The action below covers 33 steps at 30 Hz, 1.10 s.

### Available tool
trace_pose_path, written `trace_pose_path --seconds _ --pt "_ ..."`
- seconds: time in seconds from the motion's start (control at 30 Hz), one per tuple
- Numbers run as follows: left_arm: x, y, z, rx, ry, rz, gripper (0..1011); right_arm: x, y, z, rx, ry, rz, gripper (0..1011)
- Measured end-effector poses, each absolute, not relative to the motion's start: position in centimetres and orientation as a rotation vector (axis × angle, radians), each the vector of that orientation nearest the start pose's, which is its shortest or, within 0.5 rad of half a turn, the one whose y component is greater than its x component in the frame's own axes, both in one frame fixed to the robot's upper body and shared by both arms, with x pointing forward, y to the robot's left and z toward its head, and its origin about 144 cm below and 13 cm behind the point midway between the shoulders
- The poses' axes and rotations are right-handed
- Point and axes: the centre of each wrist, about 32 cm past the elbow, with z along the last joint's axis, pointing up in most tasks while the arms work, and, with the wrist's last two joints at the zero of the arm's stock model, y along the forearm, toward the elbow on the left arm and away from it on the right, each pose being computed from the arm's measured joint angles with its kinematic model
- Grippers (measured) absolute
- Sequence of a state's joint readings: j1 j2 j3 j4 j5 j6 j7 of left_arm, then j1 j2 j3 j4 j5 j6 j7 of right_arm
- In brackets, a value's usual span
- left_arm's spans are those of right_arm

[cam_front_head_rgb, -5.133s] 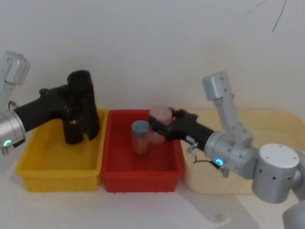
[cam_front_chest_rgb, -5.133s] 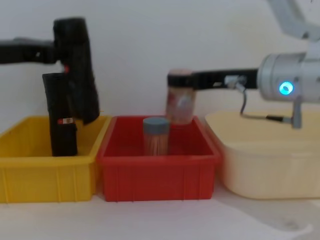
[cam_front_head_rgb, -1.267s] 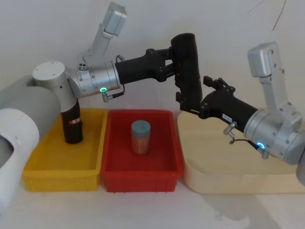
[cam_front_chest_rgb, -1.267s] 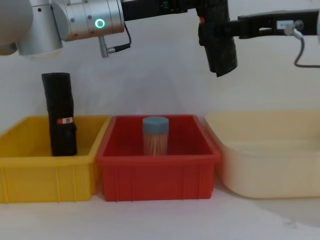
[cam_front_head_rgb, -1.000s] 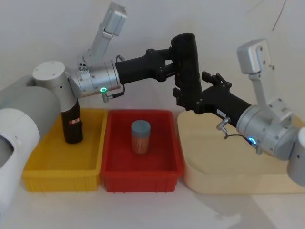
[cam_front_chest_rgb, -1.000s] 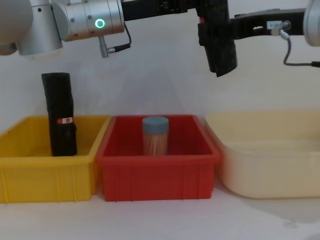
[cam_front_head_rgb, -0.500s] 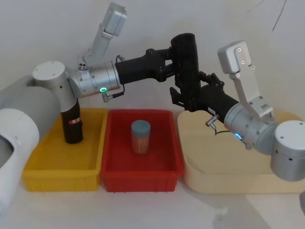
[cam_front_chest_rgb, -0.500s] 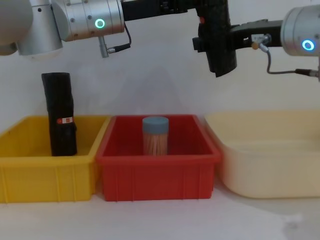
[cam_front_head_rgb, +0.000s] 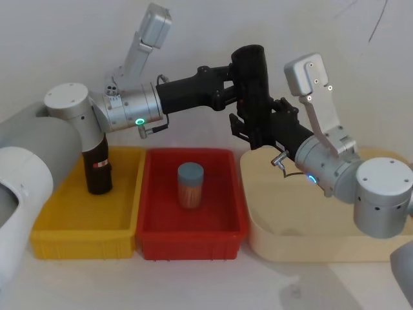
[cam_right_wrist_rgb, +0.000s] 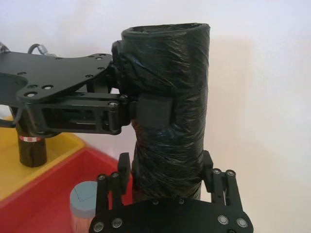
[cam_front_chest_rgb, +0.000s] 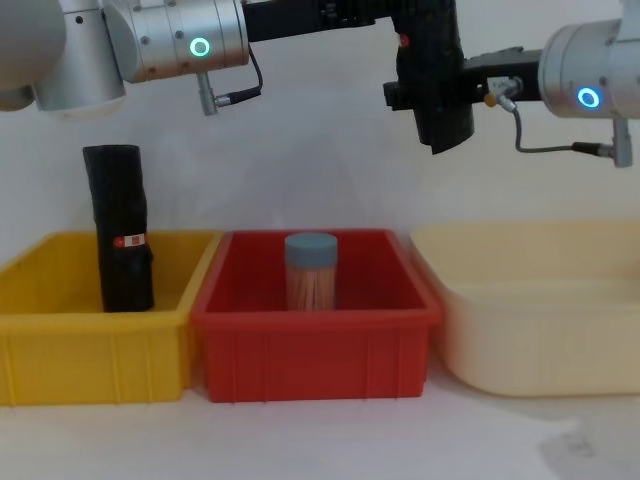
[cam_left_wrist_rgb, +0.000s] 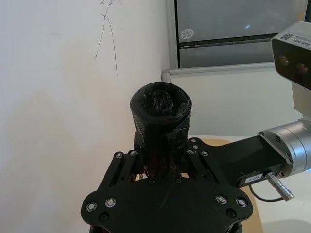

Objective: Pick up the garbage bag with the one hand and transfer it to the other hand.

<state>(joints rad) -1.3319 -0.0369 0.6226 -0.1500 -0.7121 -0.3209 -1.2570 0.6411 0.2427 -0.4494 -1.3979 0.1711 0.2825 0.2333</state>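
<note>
Garbage bag (cam_front_head_rgb: 253,90) upright between both tools

Glossy black garbage bag (cam_front_head_rgb: 253,90), yellow bin (cam_front_head_rgb: 45,226), red bin (cam_front_head_rgb: 155,232), cream tub (cam_front_head_rgb: 277,239), blue-capped jar (cam_front_head_rgb: 190,185)

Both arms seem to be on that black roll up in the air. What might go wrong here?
The garbage bag hangs high above the red bin, held upright by the left gripper. The right gripper has its fingers either side of the lower end, but whether they are squeezing is unclear. If the left lets go too early, the roll would likely drop. The plastic looks glossy, so it might also slip.
</note>
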Motion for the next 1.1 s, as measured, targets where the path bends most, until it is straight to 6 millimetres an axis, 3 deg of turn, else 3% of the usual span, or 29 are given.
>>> trace_pose_path --seconds 0.37,0.83,1.1 --pt "72.77 17.73 133.97 -0.154 -0.176 0.213 363 59.36 -17.40 130.95 -0.170 -0.256 -1.026 570" --pt "72.77 17.72 133.97 -0.154 -0.176 0.213 364 59.52 -17.27 130.94 -0.172 -0.257 -1.030 570" --pt "72.77 17.71 133.97 -0.154 -0.177 0.213 581 59.55 -17.25 130.92 -0.173 -0.257 -1.031 570"
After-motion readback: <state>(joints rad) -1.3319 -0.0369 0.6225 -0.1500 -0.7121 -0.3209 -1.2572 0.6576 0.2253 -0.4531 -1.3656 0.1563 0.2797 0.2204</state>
